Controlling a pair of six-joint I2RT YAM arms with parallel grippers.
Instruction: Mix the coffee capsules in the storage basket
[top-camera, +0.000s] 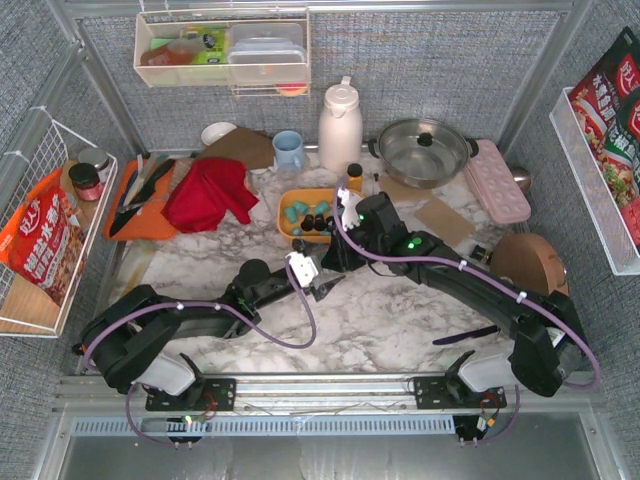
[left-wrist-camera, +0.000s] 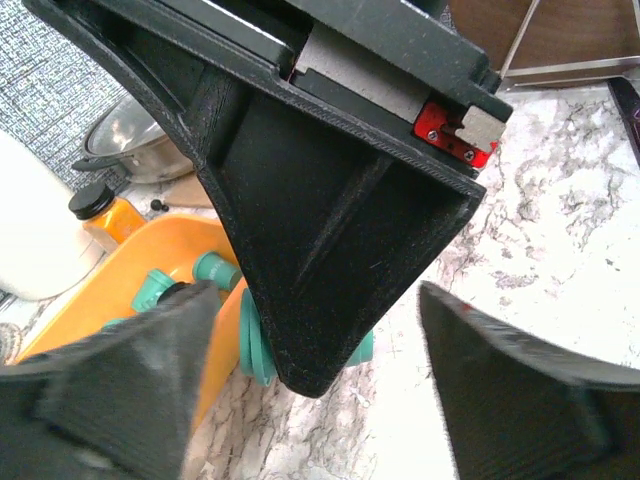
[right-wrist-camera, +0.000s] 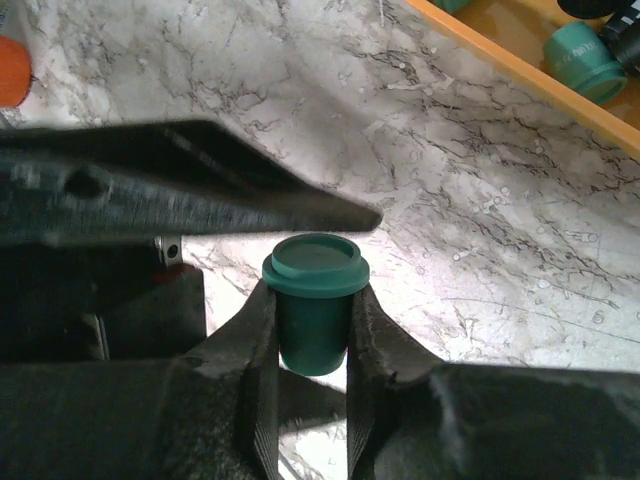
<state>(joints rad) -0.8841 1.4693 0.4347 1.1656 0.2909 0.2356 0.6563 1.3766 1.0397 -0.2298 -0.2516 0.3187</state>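
The orange-yellow storage basket sits mid-table and holds several teal and black coffee capsules. My right gripper is shut on an upright teal capsule well above the marble, in front of the basket's near edge; another teal capsule lies inside the basket. In the top view the right gripper is just in front of the basket. My left gripper is open and empty, close beside the right gripper, whose body fills the left wrist view. The held capsule peeks out behind that body, next to the basket.
A red cloth and an orange cutting board with knives lie left of the basket. A blue mug, white jug, steel pot and pink egg tray stand behind. A wooden disc stands at the right.
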